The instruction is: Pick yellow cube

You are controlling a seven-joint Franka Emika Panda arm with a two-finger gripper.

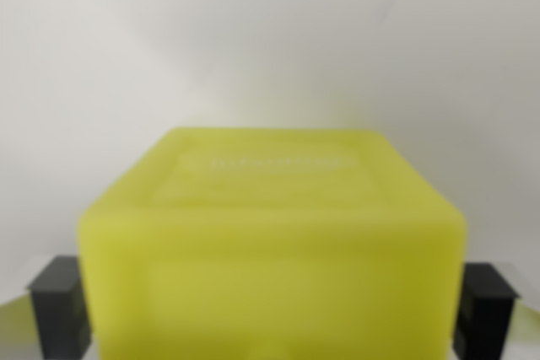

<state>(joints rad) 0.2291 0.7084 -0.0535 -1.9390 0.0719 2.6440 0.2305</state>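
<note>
Blurry close-up. Yellow cube [270, 250] sits between the gripper [272, 301] fingers, filling the lower middle of the wrist view. One dark finger [57, 309] at the cube's left side, the other at its right, both right against the cube, so the gripper looks clamped on it. Faint raised lettering on the cube's top, unreadable. Plain white surface [270, 40] behind. No containers visible.

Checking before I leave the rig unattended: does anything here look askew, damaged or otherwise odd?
Nothing stands out. The yellow plastic cube sits squarely between the claw's two dark fingers, level and unmarked as far as the blurred wrist view shows. The pale surface behind it looks plain. Whether the fingers touch the cube cannot be told.
</note>
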